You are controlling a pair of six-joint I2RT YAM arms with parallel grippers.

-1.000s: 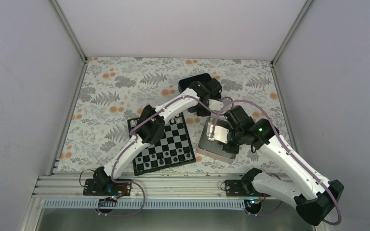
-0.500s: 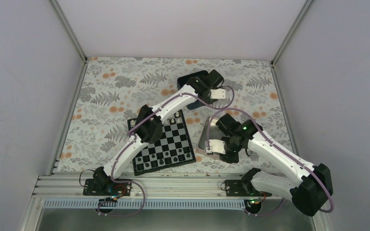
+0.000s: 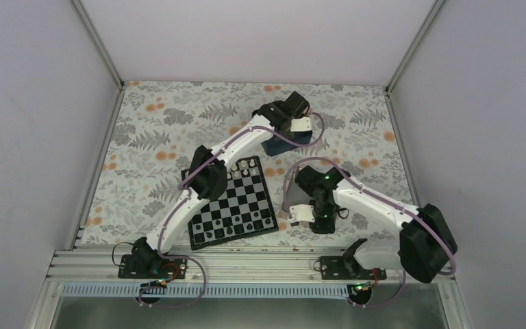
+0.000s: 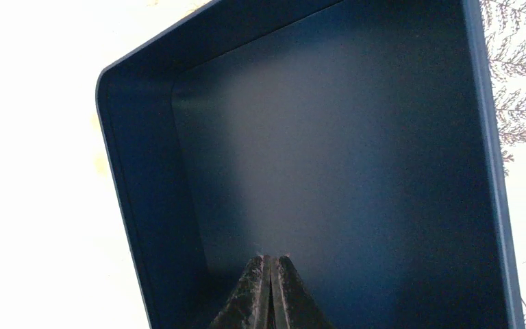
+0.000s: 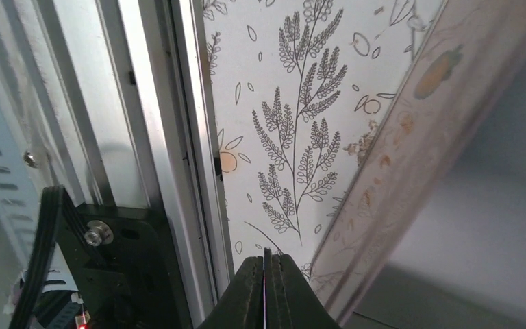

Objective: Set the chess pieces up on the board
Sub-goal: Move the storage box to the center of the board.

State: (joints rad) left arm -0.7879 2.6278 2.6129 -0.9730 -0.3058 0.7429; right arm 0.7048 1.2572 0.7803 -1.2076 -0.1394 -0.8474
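Both arms have swung since a second ago: the left arm [image 3: 229, 147] now reaches past the board [image 3: 236, 205] to the dark blue box [image 3: 281, 145], and the right arm [image 3: 377, 205] has drawn back beside the silver tin [image 3: 289, 193]. The left gripper [image 4: 272, 259] hangs over the box's bare floor and the right gripper [image 5: 266, 258] low over the table [image 5: 274, 82], both pinched shut on nothing. A low return sweep could, we judge, topple the chess pieces [image 3: 245, 168] standing on the board's far rows, and a shut gripper would shove rather than pick.

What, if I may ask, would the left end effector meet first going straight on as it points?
Probably the floor of the blue box, right ahead of the shut left end effector; depth is unclear.
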